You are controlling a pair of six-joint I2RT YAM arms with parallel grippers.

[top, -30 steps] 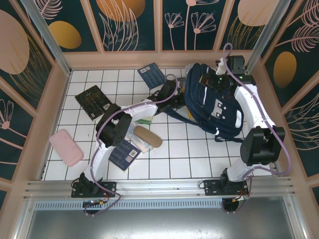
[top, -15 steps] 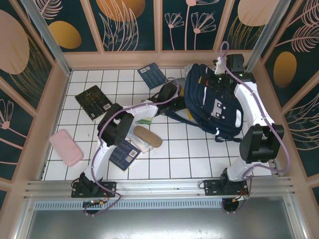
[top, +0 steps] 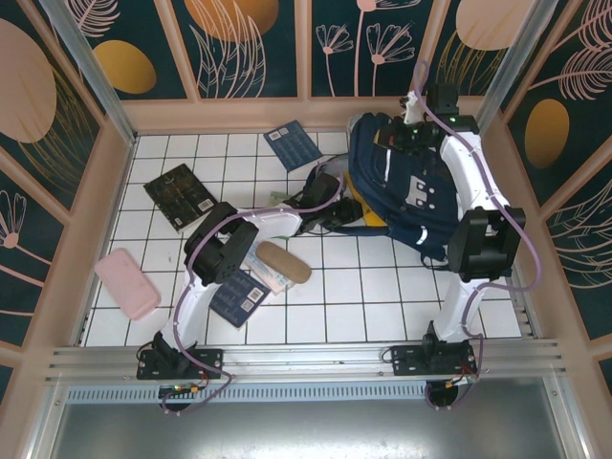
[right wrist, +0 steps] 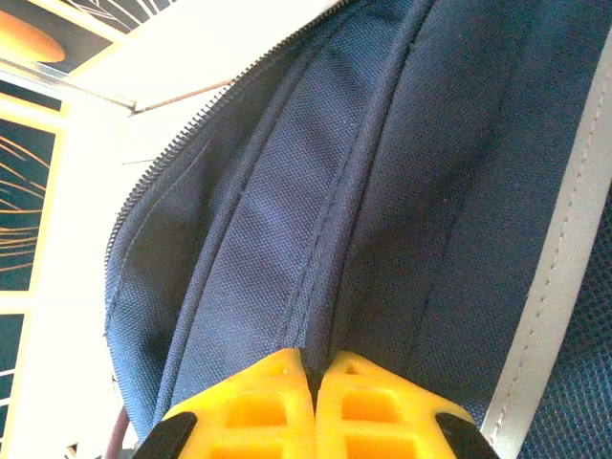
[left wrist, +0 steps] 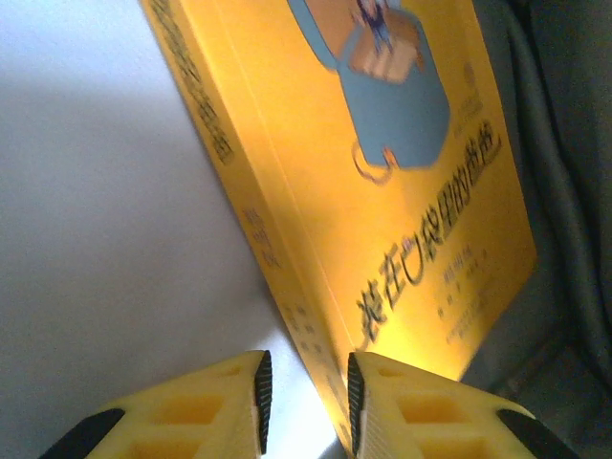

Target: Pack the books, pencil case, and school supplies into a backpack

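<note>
The navy backpack (top: 402,191) stands tilted at the back right. My right gripper (top: 413,117) is shut on a fold of its top fabric (right wrist: 382,191), pinched between the jaws (right wrist: 314,361). A yellow book (top: 368,218) with a cartoon figure lies inside the backpack's left edge. My left gripper (top: 335,208) is at its near corner. In the left wrist view the book's spine (left wrist: 287,287) runs down between the open jaws (left wrist: 306,368); it lies against the right finger, and the backpack's grey lining shows by the left one.
A navy book (top: 292,143) lies at the back and a black and gold book (top: 179,196) at the left. A pink pencil case (top: 126,282) sits by the left wall. A brown oblong case (top: 284,261), a clear packet (top: 271,277) and another navy book (top: 239,295) lie under the left arm.
The right gripper has pulled the backpack's top up and towards the back wall, uncovering more of the yellow book. The left jaws have narrowed around the book's corner.
</note>
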